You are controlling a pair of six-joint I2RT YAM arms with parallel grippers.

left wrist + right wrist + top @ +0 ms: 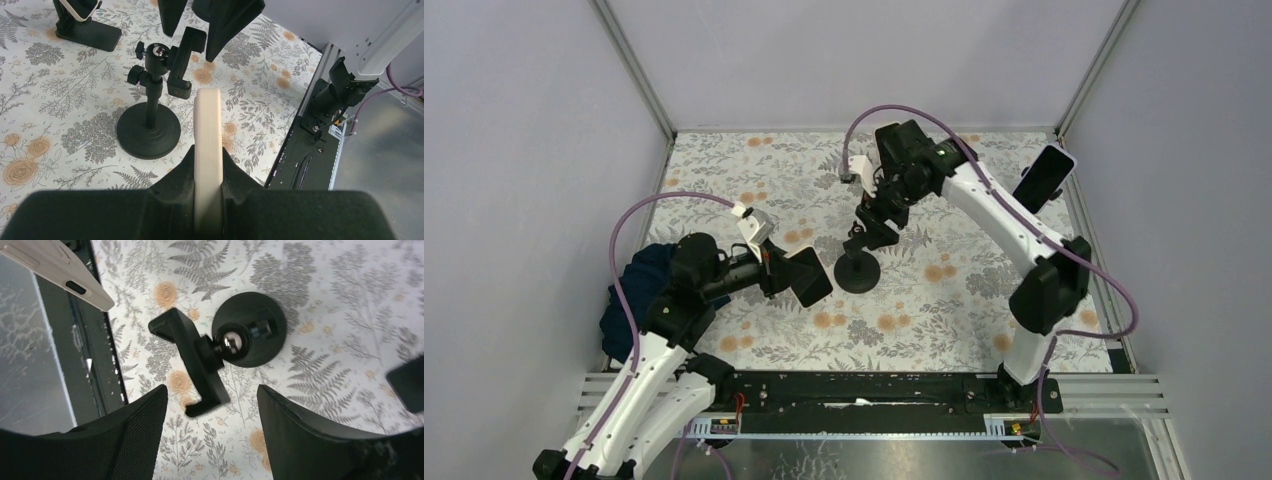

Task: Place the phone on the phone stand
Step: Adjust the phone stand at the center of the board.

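We note the left gripper (207,161) pinching the phone (207,120) edge-on, near the phone stand (148,131), not yet seated. The right gripper (210,392) hangs above the cradle (192,352), jaws spread, seemingly clear of it. Seating and release remain.

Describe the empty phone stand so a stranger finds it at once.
Look at the flowered table, near its middle. The phone stand there is black, with a round base, a post and an empty clamp; the other stand, at the far right edge, holds a phone.
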